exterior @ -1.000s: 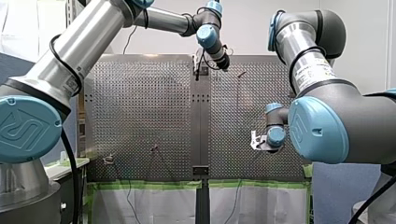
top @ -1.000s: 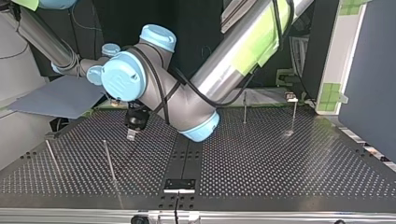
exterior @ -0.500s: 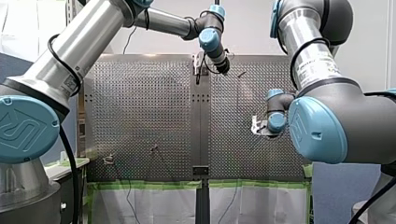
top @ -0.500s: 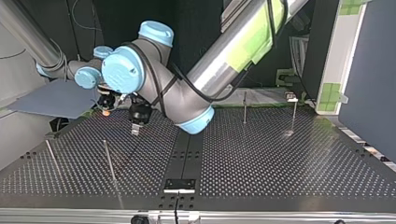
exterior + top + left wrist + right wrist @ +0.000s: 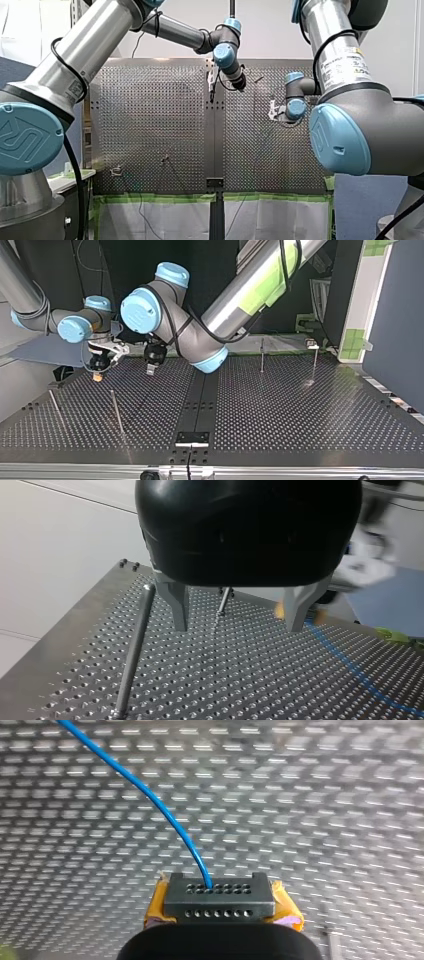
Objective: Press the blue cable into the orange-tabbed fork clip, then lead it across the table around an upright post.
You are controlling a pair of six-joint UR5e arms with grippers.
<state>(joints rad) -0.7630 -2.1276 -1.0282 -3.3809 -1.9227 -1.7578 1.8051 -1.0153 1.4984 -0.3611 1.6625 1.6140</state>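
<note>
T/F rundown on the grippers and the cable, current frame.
1. My right gripper is shut on the blue cable. True.
2. My left gripper grips the cable. False: it is open, with nothing between its fingers.
3. In the left wrist view the cable runs over the perforated table. True.
4. The cable wraps the metal post beside my left gripper. False: the cable runs on the gripper's other side, apart from the post.

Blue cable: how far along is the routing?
Done: my right hand grips the blue cable. Underway: it holds it above the table; my left hand hangs open, empty. Left: no clip shows, so seating is unconfirmed; the cable rounds no post yet.
</note>
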